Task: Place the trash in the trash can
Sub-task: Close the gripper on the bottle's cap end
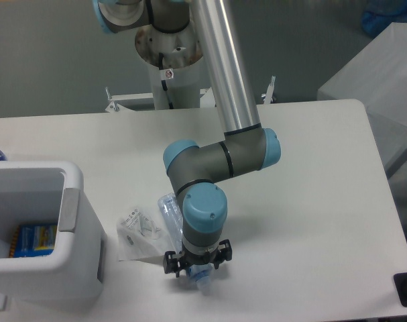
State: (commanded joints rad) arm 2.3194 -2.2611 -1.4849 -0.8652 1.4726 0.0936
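The clear plastic bottle (168,206) lies on the white table (310,201) near its front edge, pointing toward the front right. My gripper (194,270) hangs straight down over the bottle's lower half, and the wrist hides most of it. Only the upper end and a bit of the neck end (204,286) show. The fingers show on both sides below the wrist, and they are wide open. The crumpled white wrapper (140,235) lies just left of the bottle. The white trash can (74,184) stands at the front left, left of the wrapper.
A blue and yellow item (35,238) lies inside the trash can. The robot's base column (169,60) stands behind the table's far edge. A grey block (384,74) sits off the table at the right.
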